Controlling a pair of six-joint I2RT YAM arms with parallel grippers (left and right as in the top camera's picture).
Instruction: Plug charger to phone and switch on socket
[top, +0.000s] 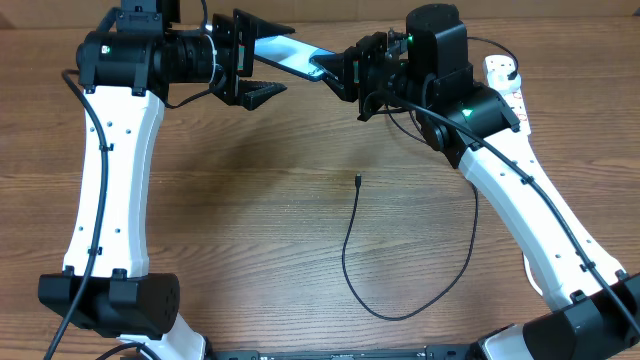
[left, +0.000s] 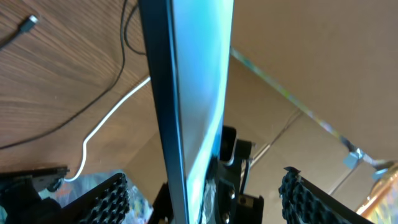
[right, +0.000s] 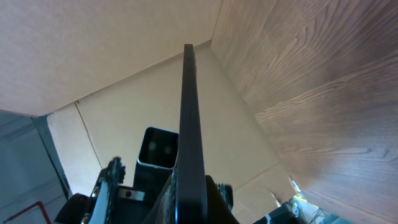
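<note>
The phone (top: 284, 51), with a light blue screen, is held in the air at the back of the table. My right gripper (top: 335, 72) is shut on its right end; the right wrist view shows the phone edge-on (right: 189, 118) between the jaws (right: 194, 198). My left gripper (top: 258, 60) is open, its two fingers spread on either side of the phone's left end (left: 193, 93) without touching it (left: 205, 175). The black charger cable (top: 345, 250) lies looped on the table, its connector tip (top: 357, 180) free and also visible in the left wrist view (left: 28, 22). The white socket strip (top: 506, 80) lies at the back right, partly hidden by the right arm.
A cardboard wall (right: 124, 43) stands along the back edge of the wooden table (top: 250, 220). The thin white cord (left: 102, 124) runs on the table below the phone.
</note>
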